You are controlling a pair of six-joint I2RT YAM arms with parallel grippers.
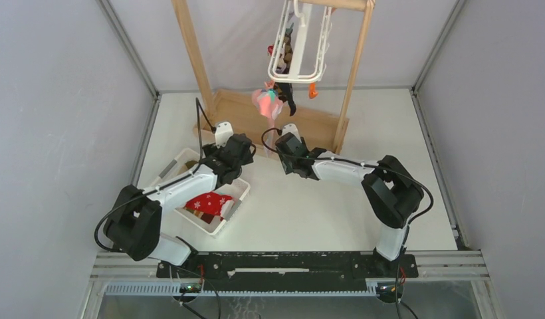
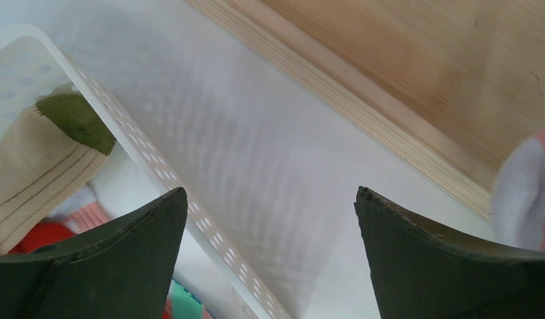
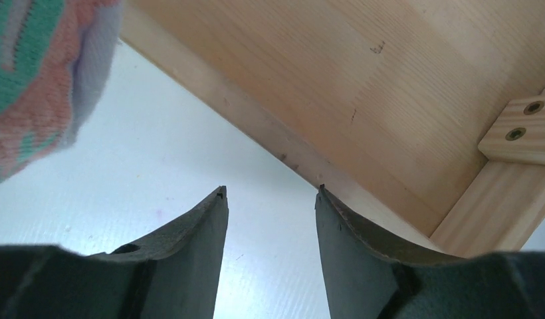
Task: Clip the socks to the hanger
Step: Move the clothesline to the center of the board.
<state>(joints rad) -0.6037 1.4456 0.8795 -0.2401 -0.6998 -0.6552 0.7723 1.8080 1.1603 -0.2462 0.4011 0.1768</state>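
Observation:
The white hanger [image 1: 297, 46] hangs from the wooden rack's top bar, an orange clip [image 1: 313, 90] dangling at its low corner. Clipped to it are a pink sock with teal [image 1: 268, 103], a dark sock [image 1: 288, 96] and a striped one [image 1: 284, 48]. A red snowflake sock [image 1: 210, 203] lies in the basket. My left gripper [image 2: 271, 193] is wide open and holds nothing, low over the table beside the basket's rim. My right gripper [image 3: 270, 189] is open and holds nothing, close to the rack's base, with the pink sock [image 3: 37, 73] hanging at the upper left of its view.
The white slatted basket [image 1: 179, 161] stands at the left; a tan and green sock [image 2: 44, 153] lies inside it. The rack's wooden base [image 1: 303, 123] runs across the back and its two uprights [image 1: 193, 50] flank the hanger. Grey walls close in the table's sides.

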